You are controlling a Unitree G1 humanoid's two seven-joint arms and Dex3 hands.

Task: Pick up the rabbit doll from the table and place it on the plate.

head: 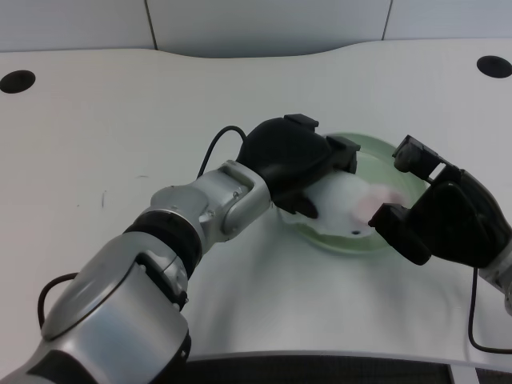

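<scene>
Filling the lower left corner, the left forearm (120, 312) shows as a silver shell with black joint rings; no brand, label or writing can be read anywhere on it or on the table. The arm runs up and to the right across the white table (96, 136). A thin black cable (214, 144) loops off its wrist section.

Left hand (294, 160): black, reaching over the near-left rim of the pale green plate (376, 152). Fingers curve downward over the rabbit doll (356, 200), with one fingertip (304, 210) touching the doll's left edge. Whether the fingers actually clamp the doll or merely rest against it cannot be told; the palm hides the contact.

Rabbit doll: white with a pink patch, lying inside the plate, toward its near side. Its left part is covered by the hand.

Right hand (444, 216): black, at the plate's right edge, fingers bent, apart from the doll.

Far side of the table: two dark round holes, one at the left corner (17, 81) and one at the right (494, 66). Grey wall panels behind.
</scene>
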